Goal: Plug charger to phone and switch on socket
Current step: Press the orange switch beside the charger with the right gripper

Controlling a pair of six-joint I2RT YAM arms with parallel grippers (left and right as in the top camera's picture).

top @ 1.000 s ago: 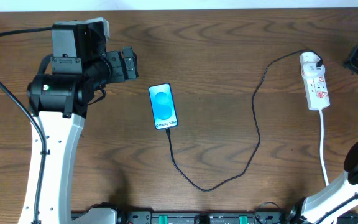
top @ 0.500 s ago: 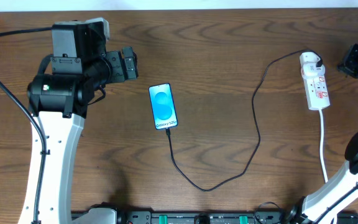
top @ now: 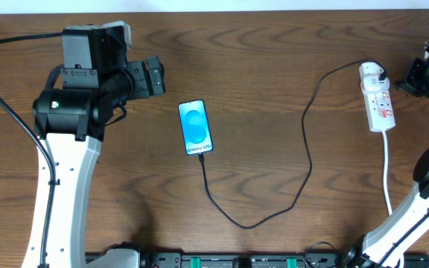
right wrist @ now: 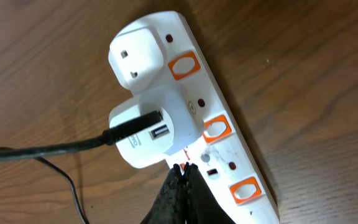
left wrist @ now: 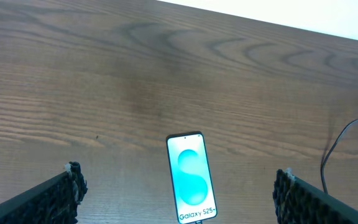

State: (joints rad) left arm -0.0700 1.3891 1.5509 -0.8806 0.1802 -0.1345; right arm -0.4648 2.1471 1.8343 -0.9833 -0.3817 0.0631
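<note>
Just ahead of our clenched right jaws lies the socket (right wrist: 229, 152), their pinched tips poised at its edge between two orange-red switches (right wrist: 216, 128), contact unclear; they are shut, we judge, to make one blunt point for pressing a rocker. Left of those tips the charger (right wrist: 42, 151) leaves its white plug (right wrist: 160, 134). Our left jaws stand released and wide, holding nothing, the phone (left wrist: 192, 178) ahead and midway between them, cable seemingly seated already. The phone's long axis runs straight out from those jaws, port end nearest; the socket's runs slantwise past the right tips.
</note>
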